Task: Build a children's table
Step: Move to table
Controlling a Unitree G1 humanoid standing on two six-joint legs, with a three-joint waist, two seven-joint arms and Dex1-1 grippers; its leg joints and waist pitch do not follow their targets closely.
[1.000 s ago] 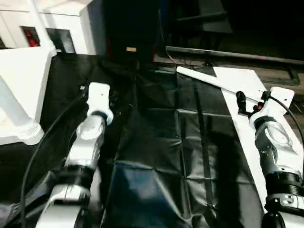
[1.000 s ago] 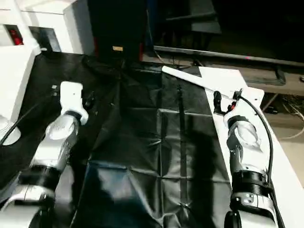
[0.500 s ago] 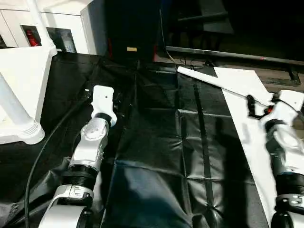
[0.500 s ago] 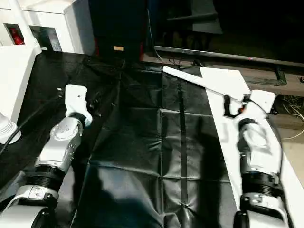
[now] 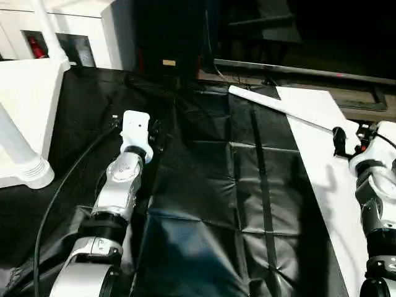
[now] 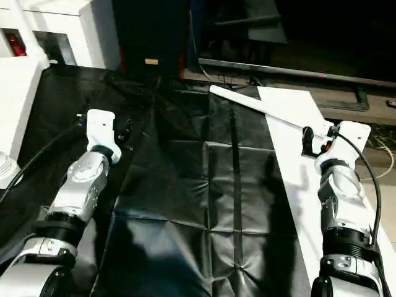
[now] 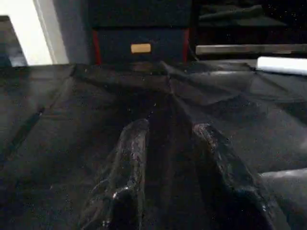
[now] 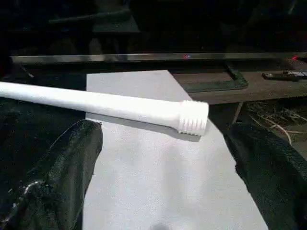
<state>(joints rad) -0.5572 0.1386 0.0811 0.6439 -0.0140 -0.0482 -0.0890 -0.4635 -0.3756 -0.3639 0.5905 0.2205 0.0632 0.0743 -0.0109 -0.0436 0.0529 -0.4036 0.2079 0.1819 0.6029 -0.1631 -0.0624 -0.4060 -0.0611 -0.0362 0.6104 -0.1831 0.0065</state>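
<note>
Leg first: one long white tapered plastic tube leg [image 8: 103, 106] lies flat, running from the black creased sheet covering the tabletop [image 5: 216, 185] onto the flat white rectangular board [image 5: 322, 161] at our right. Its ribbed, threaded-looking end [image 8: 194, 117] rests on the board, just ahead of our right gripper [image 8: 163, 158].

Right fingers [image 8: 62, 163] spread wide, empty, the leg's ribbed end lying between them but a bit beyond the tips. No contact yet.

Left gripper [image 7: 170, 139] hovers low over the black sheet, fingers partly apart w/ nothing between them.

Rest of the children's table: white square plastic top [image 5: 25, 105] sits at far left edge of the tabletop w/ two white tube legs already standing up from it [image 5: 21, 154], [image 5: 46, 28]. Well apart from the loose leg.

Handling, our guess:
- hollow plastic tube, so light and stiff; no sag when lifted from one end.
- round + smooth, prob. slippery and free to roll on the board.
- best hold looks like the plain shaft just behind the ribbed end, fingers across the tube, leaving the ribs bare for the socket.
- a grip near one end means some lever droop at the far tip; close firmly but don't crush the thin wall.
</note>
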